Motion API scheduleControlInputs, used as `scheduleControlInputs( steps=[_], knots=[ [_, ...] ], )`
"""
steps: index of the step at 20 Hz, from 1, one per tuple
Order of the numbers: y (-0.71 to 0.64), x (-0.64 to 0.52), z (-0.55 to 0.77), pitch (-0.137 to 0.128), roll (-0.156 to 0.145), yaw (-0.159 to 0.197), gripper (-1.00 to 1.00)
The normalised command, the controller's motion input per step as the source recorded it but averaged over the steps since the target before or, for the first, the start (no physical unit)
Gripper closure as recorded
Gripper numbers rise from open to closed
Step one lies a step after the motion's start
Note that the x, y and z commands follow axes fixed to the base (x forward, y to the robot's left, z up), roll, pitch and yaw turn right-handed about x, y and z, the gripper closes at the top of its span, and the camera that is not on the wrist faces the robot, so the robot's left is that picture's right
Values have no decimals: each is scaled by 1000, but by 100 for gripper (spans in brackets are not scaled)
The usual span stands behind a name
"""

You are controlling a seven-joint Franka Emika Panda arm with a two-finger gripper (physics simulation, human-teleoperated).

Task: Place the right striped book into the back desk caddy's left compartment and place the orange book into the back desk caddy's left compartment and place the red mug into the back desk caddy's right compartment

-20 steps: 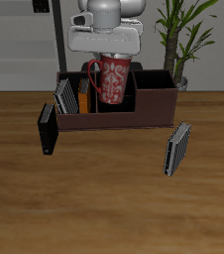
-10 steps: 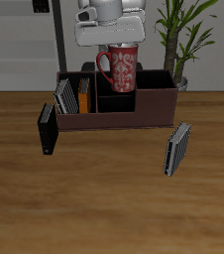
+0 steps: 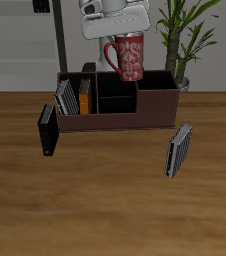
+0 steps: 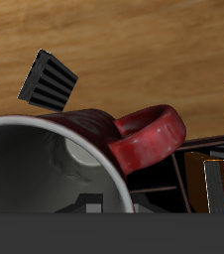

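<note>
My gripper [image 3: 123, 36] is shut on the red mug [image 3: 127, 58] and holds it tilted in the air above the back desk caddy [image 3: 155, 110], over the partition beside its right compartment [image 3: 157, 92]. The left striped book and the orange book [image 3: 84, 97] stand in the caddy's left compartment. In the wrist view the mug's grey inside [image 4: 45, 169] and its red handle [image 4: 152, 137] fill the frame, with the orange book [image 4: 199, 179] in the caddy behind them.
A plain black book [image 3: 48, 130] stands on the table just in front of the caddy's left end. The other, paler striped book [image 3: 179, 149] stands on the table nearer the front edge; it also shows in the wrist view [image 4: 49, 79]. A potted plant [image 3: 182, 40] stands behind the caddy.
The gripper has lifted the mug higher and carried it sideways from over the caddy's middle toward the right compartment. The books have not moved.
</note>
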Motion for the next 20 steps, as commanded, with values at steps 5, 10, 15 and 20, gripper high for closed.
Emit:
scheduleControlInputs(
  steps=[5,10,15,20],
  knots=[
    [183,-291,-65,17,43,32,100],
    [147,-172,-86,11,8,28,100],
    [156,-251,-90,30,26,24,100],
    [230,-244,-198,58,38,34,100]
  ],
)
